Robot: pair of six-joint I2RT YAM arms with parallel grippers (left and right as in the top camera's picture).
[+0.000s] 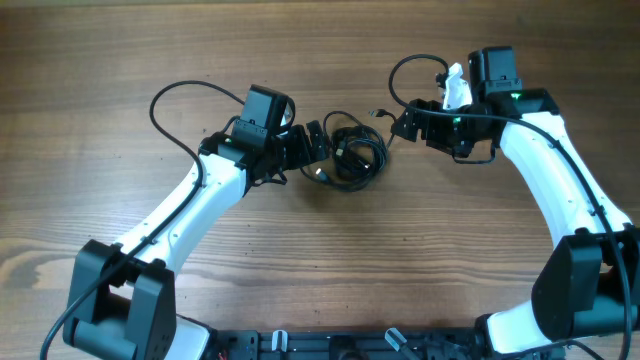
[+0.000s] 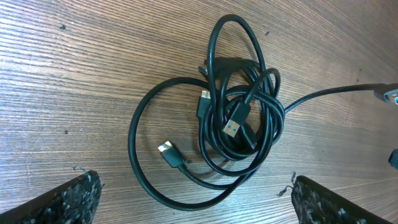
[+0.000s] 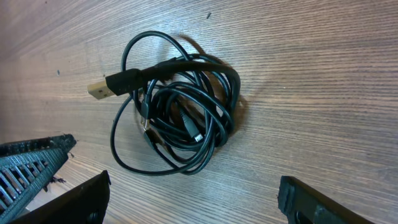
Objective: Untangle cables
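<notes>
Black cables (image 2: 231, 127): one knotted bundle | left gripper (image 2: 196, 183): released, empty | right gripper (image 3: 193, 183): released, empty

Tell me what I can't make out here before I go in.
Cables: loops overlap in every view, hiding how many there are and each one's path.
Left wrist: the right edge cuts off a plug.
Overhead: plug ends too small to identify.
Wrist views: bottom edge cuts off the left fingers and right fingers.
</notes>
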